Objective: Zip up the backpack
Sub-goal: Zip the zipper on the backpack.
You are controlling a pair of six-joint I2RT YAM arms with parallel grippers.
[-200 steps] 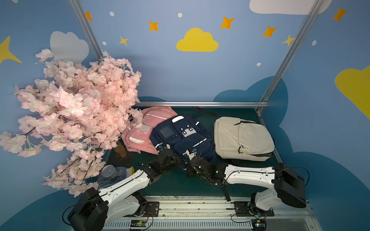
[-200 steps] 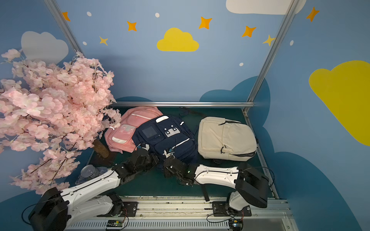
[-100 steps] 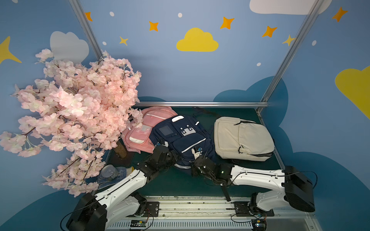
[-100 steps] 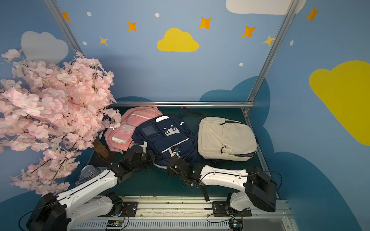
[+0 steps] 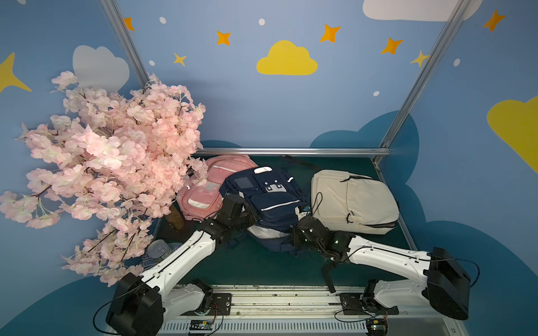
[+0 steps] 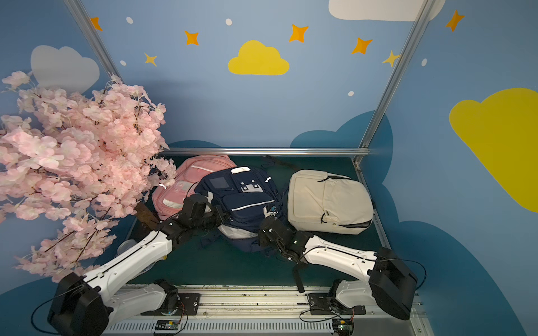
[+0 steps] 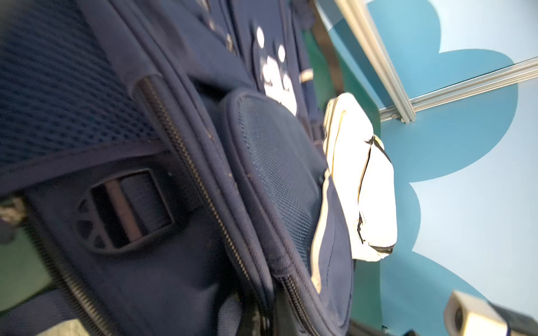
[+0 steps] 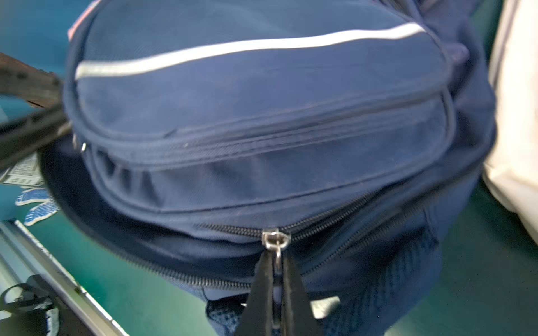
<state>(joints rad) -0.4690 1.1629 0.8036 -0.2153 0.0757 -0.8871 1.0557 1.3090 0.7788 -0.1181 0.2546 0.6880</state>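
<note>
A navy backpack [image 5: 270,200] [image 6: 244,200] lies in the middle of the green mat in both top views. My left gripper [image 5: 251,219] [image 6: 221,216] is at the backpack's left side. In the left wrist view this gripper [image 7: 267,317] is shut on a fabric seam beside a zipper track. My right gripper [image 5: 292,235] [image 6: 262,232] is at the pack's near right corner. In the right wrist view it [image 8: 276,270] is shut on the metal zipper pull [image 8: 278,256] below the slider [image 8: 276,238]. The zipper is closed on one side of the slider and gapes on the other.
A pink backpack [image 5: 209,186] lies partly under the navy one, and a beige backpack [image 5: 352,200] lies close on the right. A pink blossom tree [image 5: 110,163] overhangs the left side, with a can [image 5: 157,248] below it. A black strap [image 5: 327,273] trails towards the front rail [image 5: 276,296].
My left gripper has closed on the backpack's left side. My right gripper, still holding the zipper pull, has shifted a little to the right, and the pack has moved with it.
</note>
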